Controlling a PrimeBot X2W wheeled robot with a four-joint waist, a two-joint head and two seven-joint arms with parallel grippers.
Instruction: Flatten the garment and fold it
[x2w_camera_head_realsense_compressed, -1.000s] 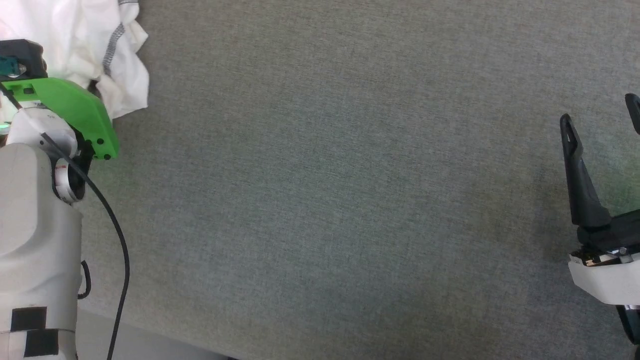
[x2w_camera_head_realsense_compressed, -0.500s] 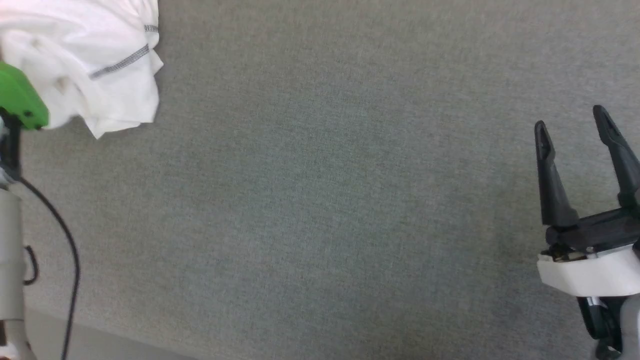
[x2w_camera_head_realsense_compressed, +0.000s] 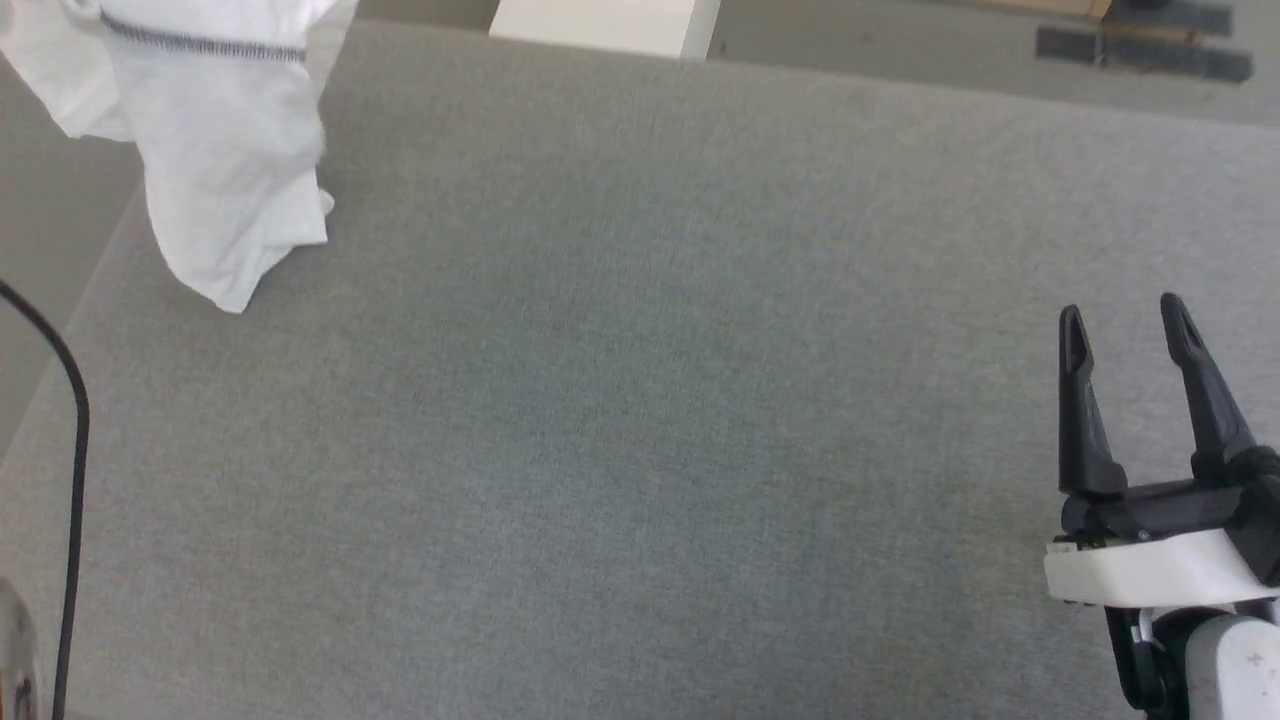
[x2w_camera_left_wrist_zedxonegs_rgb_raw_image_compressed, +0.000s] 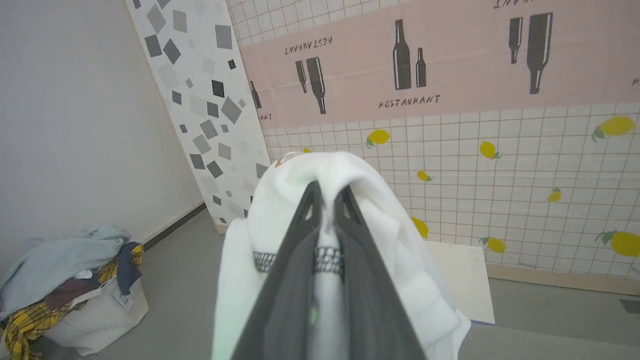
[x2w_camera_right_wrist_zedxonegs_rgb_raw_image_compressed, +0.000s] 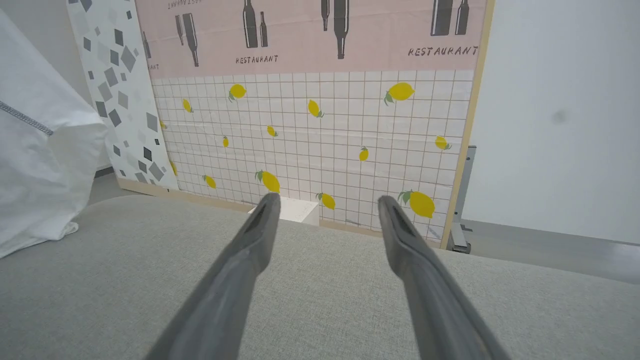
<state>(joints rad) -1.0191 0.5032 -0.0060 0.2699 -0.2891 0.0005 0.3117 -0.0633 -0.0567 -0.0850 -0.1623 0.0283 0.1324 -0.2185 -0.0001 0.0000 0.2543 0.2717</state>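
Observation:
The white garment (x2w_camera_head_realsense_compressed: 215, 150) hangs at the upper left of the head view, a grey stitched seam across its top, its lower end touching the grey table (x2w_camera_head_realsense_compressed: 640, 400). In the left wrist view my left gripper (x2w_camera_left_wrist_zedxonegs_rgb_raw_image_compressed: 327, 192) is shut on a fold of the garment (x2w_camera_left_wrist_zedxonegs_rgb_raw_image_compressed: 280, 210), which drapes over both fingers; a brown-edged patch peeks at its top. My right gripper (x2w_camera_head_realsense_compressed: 1125, 320) stands open over the table's right side, nothing between its fingers (x2w_camera_right_wrist_zedxonegs_rgb_raw_image_compressed: 260, 225). The right wrist view shows the garment (x2w_camera_right_wrist_zedxonegs_rgb_raw_image_compressed: 40, 165) hanging at far left.
A rigid white box (x2w_camera_head_realsense_compressed: 600, 25) sits on the floor beyond the table's far edge. A white bag of mixed clothes (x2w_camera_left_wrist_zedxonegs_rgb_raw_image_compressed: 70, 295) stands on the floor by the wall. A black cable (x2w_camera_head_realsense_compressed: 70, 480) runs down the head view's left edge.
The head camera has tilted up, bringing the table's far edge and the box into view. The garment now hangs longer from a higher hold, and the green left wrist has left the picture.

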